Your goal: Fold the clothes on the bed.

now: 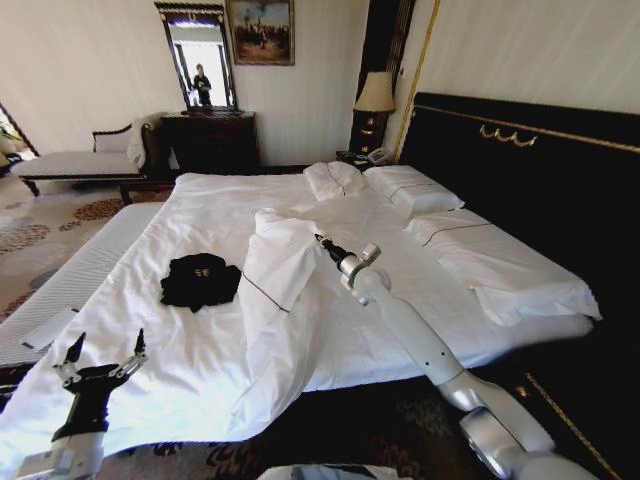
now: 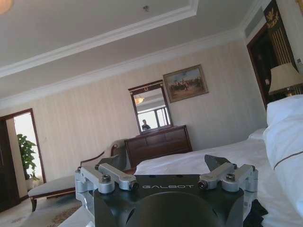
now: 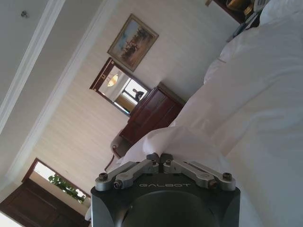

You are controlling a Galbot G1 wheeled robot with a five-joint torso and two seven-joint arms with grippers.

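My right gripper (image 1: 322, 243) is clenched on a raised fold of the white duvet (image 1: 285, 290), near the middle of the large double bed with white sheets and a tall dark wooden headboard with gold trim (image 1: 520, 150); in the right wrist view the two fingers (image 3: 152, 158) meet with the white cloth bunched just past their tips. The lifted duvet stands up in a peak and drapes down toward the near side of the bed at about 6 o'clock from that gripper. The small black short-sleeved T-shirt with white lettering (image 1: 200, 280) lies crumpled on the sheet at about 9 o'clock from my right gripper, just beside the raised duvet edge. My left gripper (image 1: 100, 355) hangs released, fingers (image 2: 110, 177) spread wide and holding nothing, over the near left corner of the bed, at about 7 o'clock from the T-shirt and well apart from it
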